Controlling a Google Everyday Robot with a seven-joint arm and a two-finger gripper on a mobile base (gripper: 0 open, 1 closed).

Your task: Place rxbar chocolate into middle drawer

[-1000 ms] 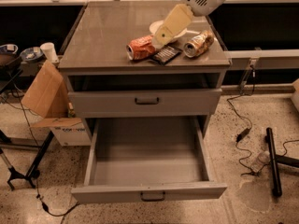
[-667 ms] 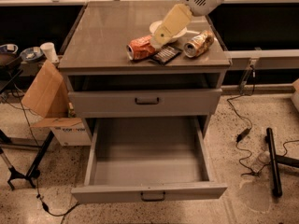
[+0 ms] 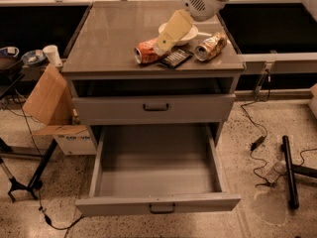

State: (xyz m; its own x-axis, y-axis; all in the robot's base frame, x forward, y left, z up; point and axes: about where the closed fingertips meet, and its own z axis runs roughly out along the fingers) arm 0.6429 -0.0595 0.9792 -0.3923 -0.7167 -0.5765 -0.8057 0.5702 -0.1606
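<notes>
The rxbar chocolate [image 3: 174, 58], a flat black bar, lies on the cabinet top [image 3: 109, 38] near its front edge, between a crushed orange can [image 3: 146, 52] and a crushed gold-silver can [image 3: 210, 46]. My gripper [image 3: 162, 47], cream-coloured, slants down from the upper right. Its tip is well above the cabinet top, between the orange can and the bar's left end. The middle drawer [image 3: 158, 203] is pulled fully out below, and nothing shows inside it.
A white bowl [image 3: 192, 31] stands behind the bar, partly hidden by my gripper. The shallower drawer [image 3: 114, 108] with a black handle is closed. A cardboard box [image 3: 47, 95] and a cup [image 3: 52, 54] are at the left. Cables [image 3: 257, 143] and a black stand [image 3: 290, 172] lie on the floor at the right.
My gripper has shifted a little left and down towards the orange can. The bar, cans and drawers have not moved.
</notes>
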